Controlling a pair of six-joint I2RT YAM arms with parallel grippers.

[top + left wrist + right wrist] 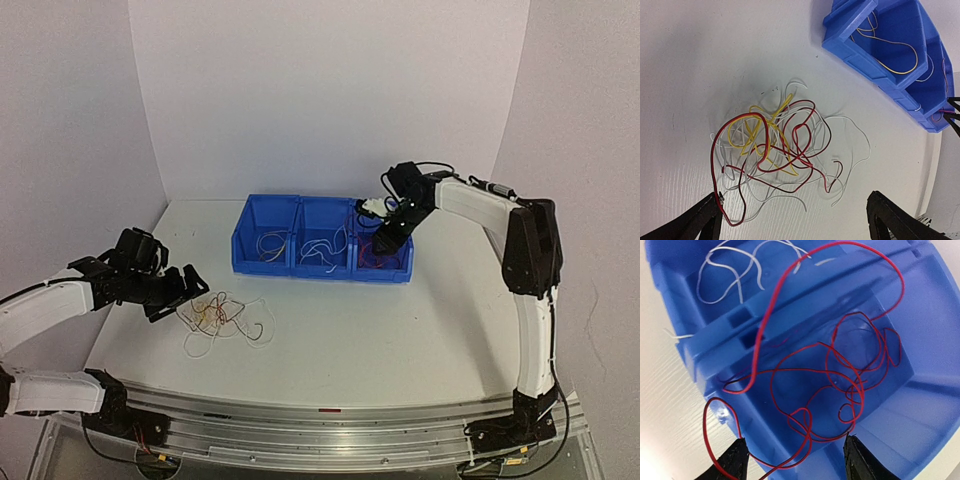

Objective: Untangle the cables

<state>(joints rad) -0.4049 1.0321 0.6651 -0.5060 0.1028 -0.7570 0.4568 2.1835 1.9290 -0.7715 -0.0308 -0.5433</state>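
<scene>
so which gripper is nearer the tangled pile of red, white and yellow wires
Left. The left gripper sits at the left edge of the wire pile; the right gripper is over the right compartment of the blue plastic bin, well away.

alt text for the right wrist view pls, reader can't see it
Loose red cables lie in one compartment of a blue bin, one strand arching up across the divider and a loop spilling over the rim above the white table. White cables sit in the next compartment. The right gripper hangs at the bottom edge, jaws apart.
</scene>
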